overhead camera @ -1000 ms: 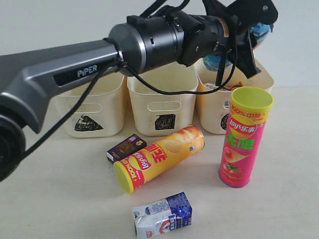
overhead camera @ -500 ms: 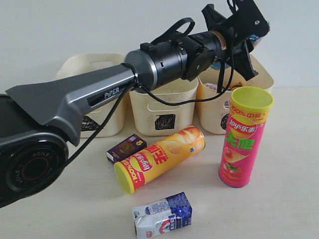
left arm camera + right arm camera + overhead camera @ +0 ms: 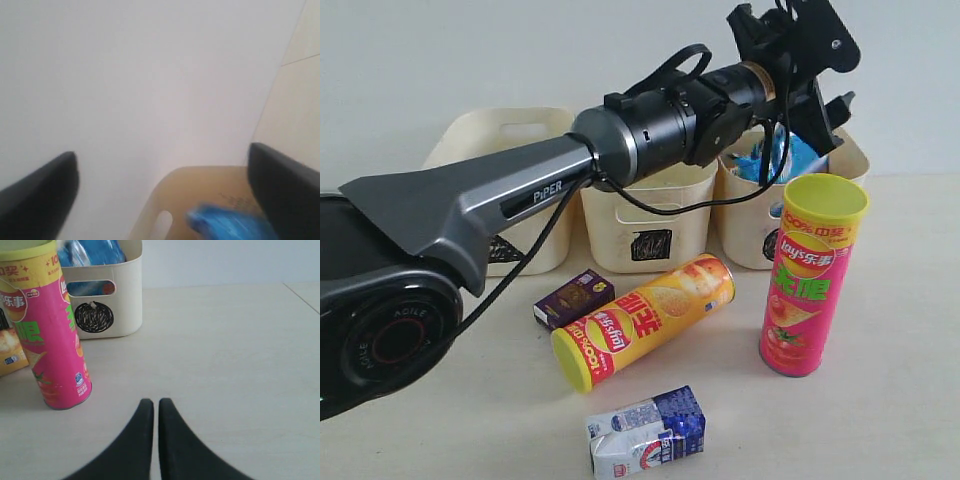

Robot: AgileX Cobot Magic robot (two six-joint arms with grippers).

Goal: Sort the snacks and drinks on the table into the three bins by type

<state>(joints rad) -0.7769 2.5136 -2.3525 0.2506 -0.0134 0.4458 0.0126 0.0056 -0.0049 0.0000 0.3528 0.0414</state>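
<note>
My left gripper (image 3: 832,118) hangs open over the right-hand bin (image 3: 745,215), which bears a circle mark. The blue bag (image 3: 775,160) lies loose inside that bin, below the spread fingers (image 3: 282,185); in the left wrist view the bag (image 3: 225,225) shows blurred. The pink tube (image 3: 810,275) stands upright in front of the bin. The yellow tube (image 3: 645,318) lies on its side, with the purple box (image 3: 573,297) behind it and the milk carton (image 3: 647,432) nearer the front. My right gripper (image 3: 151,402) is shut and empty, low over bare table right of the pink tube (image 3: 50,335).
The middle bin (image 3: 645,225) has a square mark. The left bin (image 3: 490,125) is largely hidden behind my left arm, which stretches across all the bins. Bare table spreads to the right of the circle bin (image 3: 115,305).
My left gripper has opened and let go of the blue bag, which has dropped into the right-hand bin. The arm shifted early on, and is still moving. The right gripper has not moved.
</note>
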